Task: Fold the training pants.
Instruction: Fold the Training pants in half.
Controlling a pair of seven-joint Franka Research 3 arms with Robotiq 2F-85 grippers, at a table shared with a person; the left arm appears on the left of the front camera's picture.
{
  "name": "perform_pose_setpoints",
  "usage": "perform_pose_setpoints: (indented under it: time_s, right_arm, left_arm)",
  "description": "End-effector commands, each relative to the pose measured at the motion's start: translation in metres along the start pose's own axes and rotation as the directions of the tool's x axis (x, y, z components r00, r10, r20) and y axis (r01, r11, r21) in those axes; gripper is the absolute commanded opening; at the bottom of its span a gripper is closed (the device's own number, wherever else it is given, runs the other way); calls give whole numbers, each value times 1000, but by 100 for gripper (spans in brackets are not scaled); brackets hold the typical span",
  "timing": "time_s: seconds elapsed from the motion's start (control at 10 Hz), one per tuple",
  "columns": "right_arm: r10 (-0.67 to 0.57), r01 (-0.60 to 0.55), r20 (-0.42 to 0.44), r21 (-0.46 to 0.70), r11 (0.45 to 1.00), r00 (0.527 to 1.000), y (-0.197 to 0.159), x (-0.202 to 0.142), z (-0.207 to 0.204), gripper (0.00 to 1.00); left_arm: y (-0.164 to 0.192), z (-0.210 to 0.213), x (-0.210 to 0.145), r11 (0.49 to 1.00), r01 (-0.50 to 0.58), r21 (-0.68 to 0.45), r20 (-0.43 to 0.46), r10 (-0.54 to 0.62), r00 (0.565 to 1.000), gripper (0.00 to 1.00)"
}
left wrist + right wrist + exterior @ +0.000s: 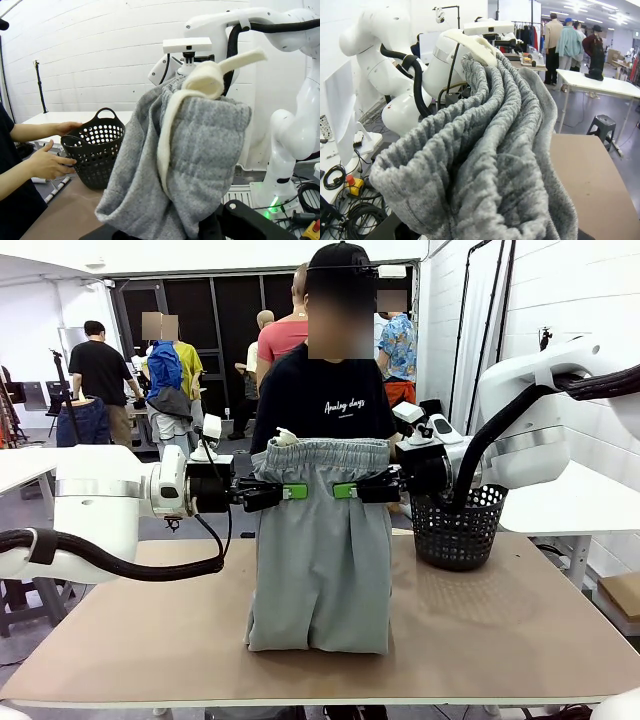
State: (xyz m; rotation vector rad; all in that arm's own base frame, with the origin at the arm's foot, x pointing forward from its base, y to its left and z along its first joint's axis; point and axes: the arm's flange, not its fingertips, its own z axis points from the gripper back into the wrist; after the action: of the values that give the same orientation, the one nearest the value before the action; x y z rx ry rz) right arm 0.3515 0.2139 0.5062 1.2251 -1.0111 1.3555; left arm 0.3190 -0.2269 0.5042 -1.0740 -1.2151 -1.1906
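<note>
The training pants (320,545) hang upright over the middle of the table (520,625), long axis vertical, hems touching the tabletop. The left gripper (292,491) and right gripper (346,490) each clamp the fabric just below the waistband, level, equally near.

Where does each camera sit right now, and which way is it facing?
Front view: fixed between the arms, facing across the table at the person; left gripper and right gripper are both shut on the hanging pants.
Left wrist view: on the left wrist, facing the pants, basket, the person's hands and the right arm.
Right wrist view: on the right wrist, facing bunched pants and the left arm.
Shared: pants in all views; basket in front and left wrist views.
</note>
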Motion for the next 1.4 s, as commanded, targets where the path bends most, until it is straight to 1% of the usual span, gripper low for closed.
perform_pose_setpoints:
  time_s: [0.0,0.7,0.8,0.9,1.1,1.2,1.3]
  right_arm:
    - [-4,4,20,9,1000,1000,3,0,-1,0]
    - [-4,4,20,9,1000,1000,3,0,-1,0]
    - [0,0,0,0,1000,1000,0,0,0,0]
    - [50,-50,-11,20,999,999,-8,8,1,0]
    - [41,-37,-45,84,996,998,-36,35,7,0]
    - [43,-37,-62,99,994,997,-47,54,10,0]
    - [46,-37,-84,99,994,995,-59,72,12,0]
  left_arm:
    - [-2,0,2,1000,7,7,-7,-7,1000,0]
    - [-2,0,2,1000,7,7,-7,-7,1000,0]
    - [0,0,0,1000,0,0,0,0,1000,0]
    - [14,3,3,999,44,-6,29,-43,999,0]
    - [49,13,28,992,123,9,-10,-122,992,0]
    - [63,12,46,989,148,4,-16,-148,989,0]
    - [80,11,59,989,150,5,-28,-150,988,0]
